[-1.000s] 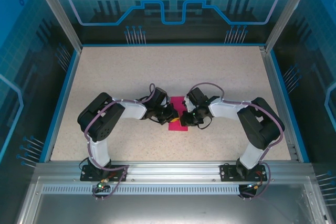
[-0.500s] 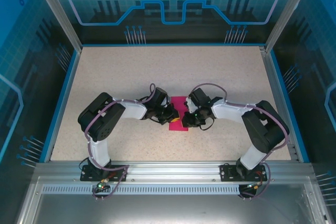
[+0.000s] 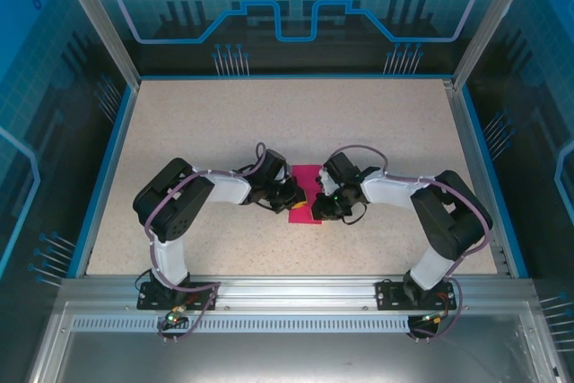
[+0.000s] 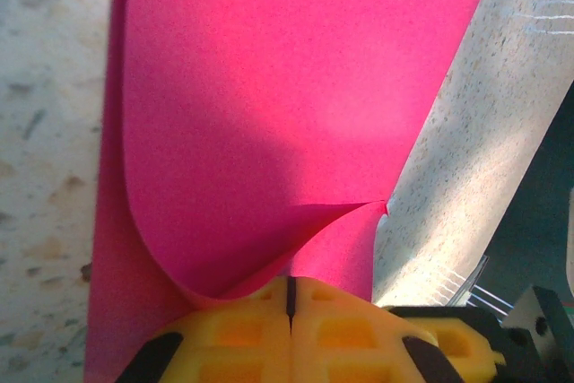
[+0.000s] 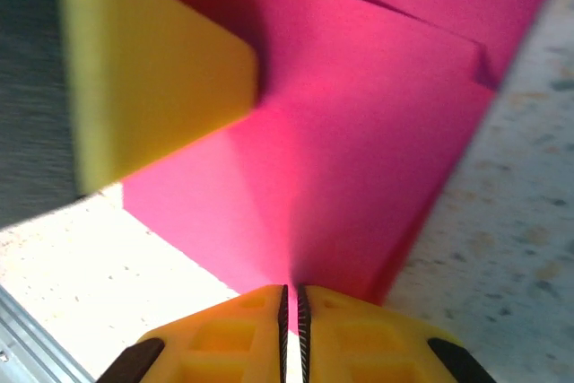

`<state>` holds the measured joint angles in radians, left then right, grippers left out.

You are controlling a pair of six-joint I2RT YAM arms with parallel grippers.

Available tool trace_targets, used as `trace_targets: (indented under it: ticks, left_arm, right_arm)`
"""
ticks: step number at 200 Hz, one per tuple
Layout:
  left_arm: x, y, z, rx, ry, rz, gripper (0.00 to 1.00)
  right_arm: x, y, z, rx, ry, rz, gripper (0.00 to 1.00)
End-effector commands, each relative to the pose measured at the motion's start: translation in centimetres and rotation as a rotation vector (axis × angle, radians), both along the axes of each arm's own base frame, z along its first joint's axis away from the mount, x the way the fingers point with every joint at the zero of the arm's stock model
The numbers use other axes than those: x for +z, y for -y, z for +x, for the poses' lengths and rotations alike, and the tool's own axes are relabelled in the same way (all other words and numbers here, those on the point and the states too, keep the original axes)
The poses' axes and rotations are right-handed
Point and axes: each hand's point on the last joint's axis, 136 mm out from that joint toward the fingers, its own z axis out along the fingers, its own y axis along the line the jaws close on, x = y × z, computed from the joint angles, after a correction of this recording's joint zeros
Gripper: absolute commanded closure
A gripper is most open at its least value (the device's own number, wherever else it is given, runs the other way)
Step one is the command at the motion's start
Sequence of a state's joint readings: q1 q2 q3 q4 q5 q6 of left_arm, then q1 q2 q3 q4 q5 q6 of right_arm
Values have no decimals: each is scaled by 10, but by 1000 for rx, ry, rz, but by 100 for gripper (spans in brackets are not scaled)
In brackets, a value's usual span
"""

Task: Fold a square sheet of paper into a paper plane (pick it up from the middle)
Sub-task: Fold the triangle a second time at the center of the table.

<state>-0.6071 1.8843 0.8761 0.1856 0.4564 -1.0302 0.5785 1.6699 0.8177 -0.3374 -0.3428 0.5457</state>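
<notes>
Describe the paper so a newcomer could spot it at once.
On the speckled beige table, look at the centre. There, between the left gripper and right gripper, lies the paper: a partly folded magenta-pink sheet, the only pink thing on the tabletop.

No readable text, labels, numbers anywhere — backdrop graphics bear shapes only — nothing legible

light: bright, even | shadows: soft | wrist views: foreground blurred
</notes>
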Motion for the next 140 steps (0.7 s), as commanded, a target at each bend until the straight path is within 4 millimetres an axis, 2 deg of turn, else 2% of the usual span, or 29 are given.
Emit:
trace_targets:
  ticks: [1,30,75,140]
  left_arm:
    - [-27,-12,-10,13,-46,93,98]
    - [-29,-14,-11,14,-47,104,98]
    - [-31,-15,-12,15,-49,110,98]
    - [-33,-16,-11,20,-52,114,98]
  right_arm:
    - [-18,22,-11,-18,-62,-66,86]
    - [-23,26,-22,-11,-97,-64,86]
    - [-18,21,-29,-12,-118,2,85]
    - [-21,30,-43,-27,-166,9,83]
